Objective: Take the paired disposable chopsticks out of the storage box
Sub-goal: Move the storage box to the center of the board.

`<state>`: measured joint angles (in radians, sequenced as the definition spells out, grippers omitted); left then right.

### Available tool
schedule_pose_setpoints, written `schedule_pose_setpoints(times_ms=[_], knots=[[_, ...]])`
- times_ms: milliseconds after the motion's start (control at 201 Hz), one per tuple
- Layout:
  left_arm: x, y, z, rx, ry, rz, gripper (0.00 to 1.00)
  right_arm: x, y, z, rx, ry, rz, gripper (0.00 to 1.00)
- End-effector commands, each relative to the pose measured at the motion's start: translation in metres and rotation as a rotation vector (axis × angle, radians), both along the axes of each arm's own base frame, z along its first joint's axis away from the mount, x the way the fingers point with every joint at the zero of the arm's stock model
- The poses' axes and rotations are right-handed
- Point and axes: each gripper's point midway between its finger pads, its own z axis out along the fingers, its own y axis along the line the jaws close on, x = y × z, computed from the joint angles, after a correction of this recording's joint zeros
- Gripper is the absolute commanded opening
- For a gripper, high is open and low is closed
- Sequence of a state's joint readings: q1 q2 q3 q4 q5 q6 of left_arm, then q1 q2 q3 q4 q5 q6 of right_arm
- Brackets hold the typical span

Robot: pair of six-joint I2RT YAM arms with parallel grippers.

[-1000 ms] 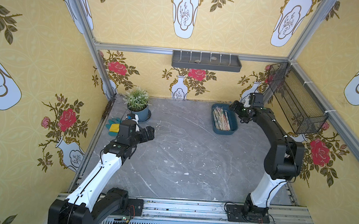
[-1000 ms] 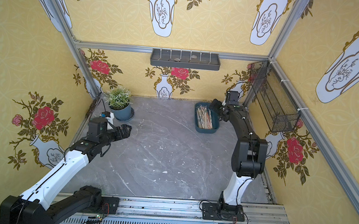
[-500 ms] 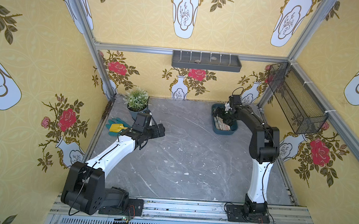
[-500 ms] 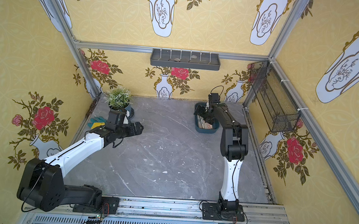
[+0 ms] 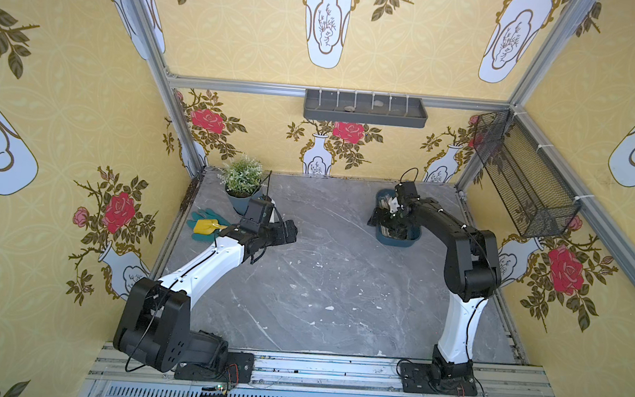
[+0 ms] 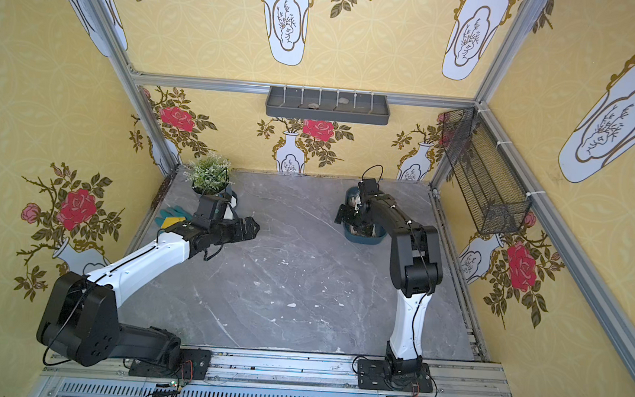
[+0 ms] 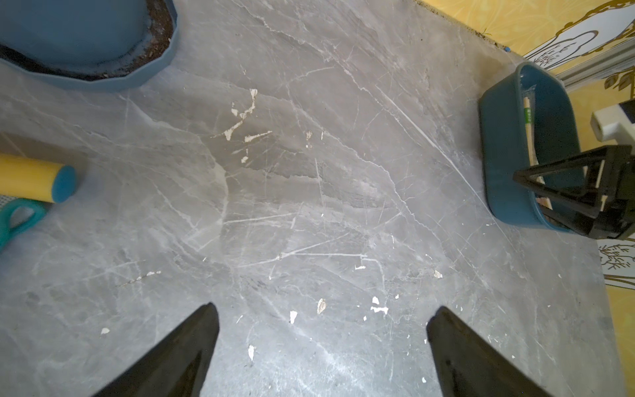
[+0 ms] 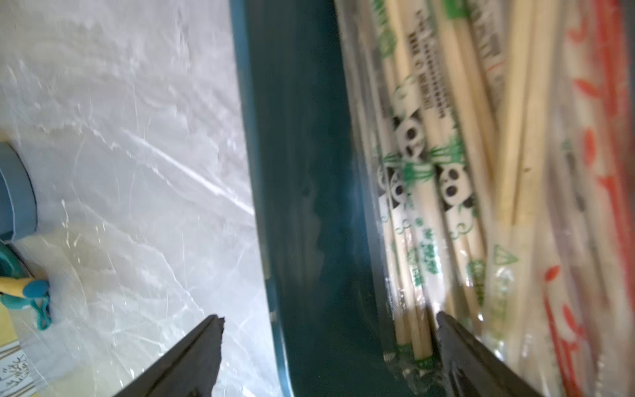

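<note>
Chopsticks [image 8: 450, 187] bear panda prints, lettering blurred; left claw [image 7: 324, 307] and right claw [image 8: 326, 318] wide.

- Us, first note: we log this as a lab test cell dressed up as a home. An aluminium frame [image 5: 239, 84] holds printed wallpaper panels [image 5: 244, 27].
- Agreed. We add the left arm [image 5: 206, 268] and right arm [image 5: 460, 327], bolted to a slotted rail [image 5: 333, 375] edging the grey marbled worktop [image 5: 340, 286].

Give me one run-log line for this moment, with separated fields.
right gripper: open, straddling storage box wall | chopsticks: in box | left gripper: open, empty
</note>
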<state>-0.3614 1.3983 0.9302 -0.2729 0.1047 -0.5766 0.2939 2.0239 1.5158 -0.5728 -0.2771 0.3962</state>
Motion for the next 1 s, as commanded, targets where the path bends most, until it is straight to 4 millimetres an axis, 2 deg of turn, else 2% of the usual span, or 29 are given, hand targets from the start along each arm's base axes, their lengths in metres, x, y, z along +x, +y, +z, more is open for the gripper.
schedule_pose_setpoints(times_ms=[0,179,398,583,687,826,906,996], knots=[[0.001,-0.004,0.002,-0.015,-0.008,-0.003,1.0,-0.02,0.001,0.001,-0.01,0.026,-0.002,0.97],[-0.003,-0.006,0.004,-0.024,-0.011,-0.005,1.0,-0.062,0.015,-0.004,-0.012,0.059,0.027,0.98],[-0.006,-0.009,0.005,-0.034,-0.011,-0.01,1.0,-0.125,0.039,-0.014,-0.029,0.112,0.071,0.97],[-0.009,-0.009,0.007,-0.038,-0.018,-0.01,1.0,-0.173,0.055,-0.008,-0.039,0.121,0.092,0.97],[-0.012,-0.01,0.008,-0.045,-0.018,-0.013,1.0,-0.194,0.056,-0.004,-0.054,0.121,0.095,0.97],[-0.016,-0.011,0.011,-0.06,-0.018,-0.019,1.0,-0.202,0.049,0.014,-0.06,0.088,0.073,0.97],[-0.019,-0.011,0.013,-0.069,-0.02,-0.02,1.0,-0.192,0.035,0.033,-0.073,0.031,0.026,0.97],[-0.022,-0.01,0.016,-0.074,-0.027,-0.02,1.0,-0.17,0.015,0.06,-0.045,-0.035,-0.039,0.97]])
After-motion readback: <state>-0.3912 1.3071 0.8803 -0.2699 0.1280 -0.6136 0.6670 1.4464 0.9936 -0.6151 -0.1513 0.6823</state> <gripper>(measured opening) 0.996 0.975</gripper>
